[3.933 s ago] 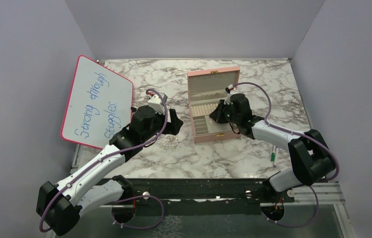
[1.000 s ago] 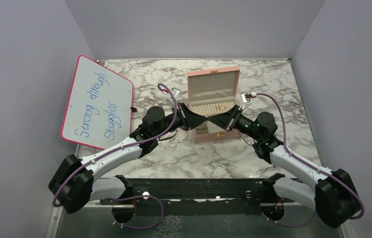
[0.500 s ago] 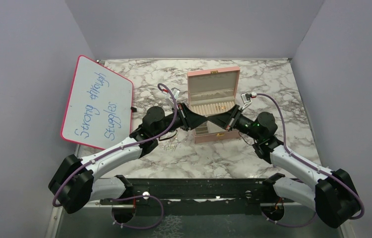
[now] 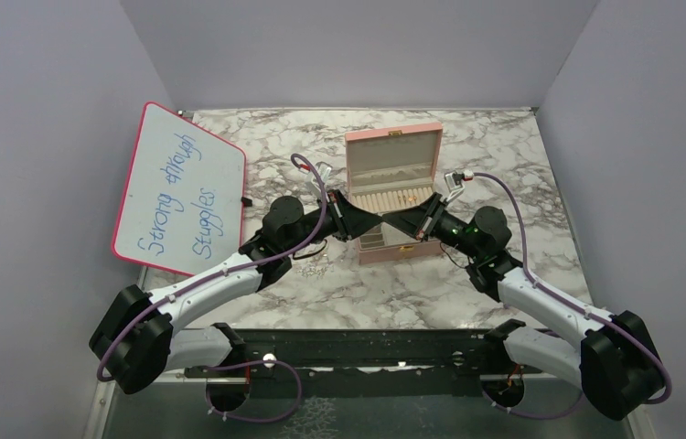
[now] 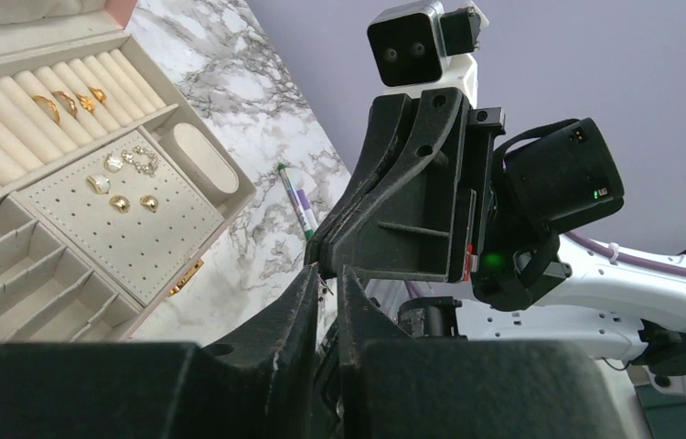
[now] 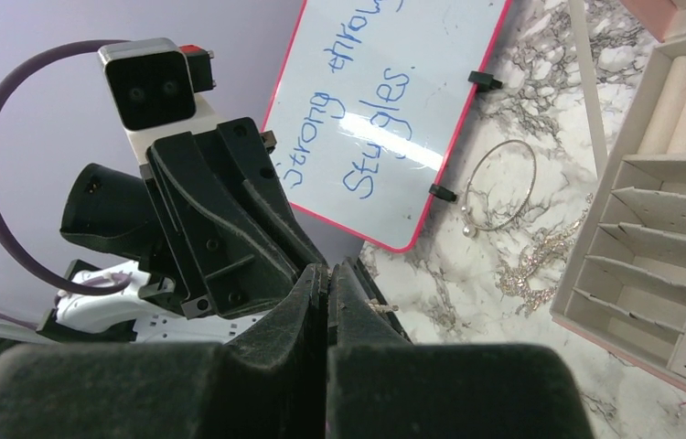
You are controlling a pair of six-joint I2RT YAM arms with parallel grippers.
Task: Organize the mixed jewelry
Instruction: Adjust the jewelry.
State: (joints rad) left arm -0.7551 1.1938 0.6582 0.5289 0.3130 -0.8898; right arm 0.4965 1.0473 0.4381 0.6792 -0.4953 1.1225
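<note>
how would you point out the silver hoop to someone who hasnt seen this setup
Find the red-framed whiteboard on the left. Lying flat between its lower edge and the open pink jewelry box is a thin silver hoop. Unlike the tangled fine chain beside it, it is one plain open circle, the widest loose piece there.

Top cam: L pincer (image 4: 371, 218) & R pincer (image 4: 401, 220) meet tip-to-tip over front of open pink jewelry box (image 4: 392, 155), mid marble tabletop (image 4: 504, 146). Red-framed whiteboard (image 4: 179, 187) propped at left, reads "Strong through struggles".
</note>
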